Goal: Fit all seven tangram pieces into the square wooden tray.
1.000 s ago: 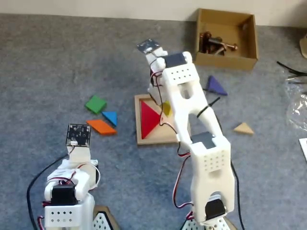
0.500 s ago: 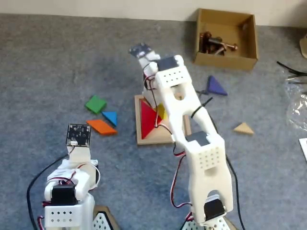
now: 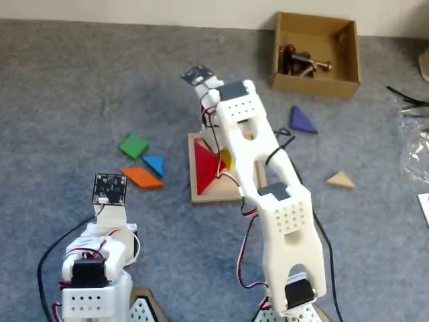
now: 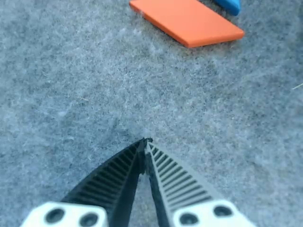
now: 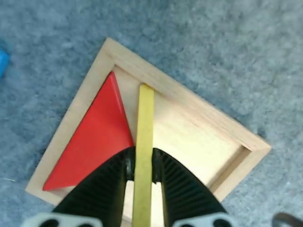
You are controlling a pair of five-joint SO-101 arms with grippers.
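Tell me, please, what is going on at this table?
The right hand grips a yellow piece on edge at the wooden tray, where a red triangle already lies. The left hand is shut, empty, near the orange piece. A green square, blue triangle, purple triangle and tan triangle lie on the carpet.

The square wooden tray (image 5: 189, 99) holds a red triangle (image 5: 94, 142) lying flat, my right fingers (image 5: 106, 187) pinch a yellow piece (image 5: 144, 132) on edge over it, a green square (image 3: 134, 145), blue triangle (image 3: 154, 164) and orange parallelogram (image 3: 141, 178) lie to its left, and a purple triangle (image 3: 301, 121) and tan triangle (image 3: 341, 179) to its right.
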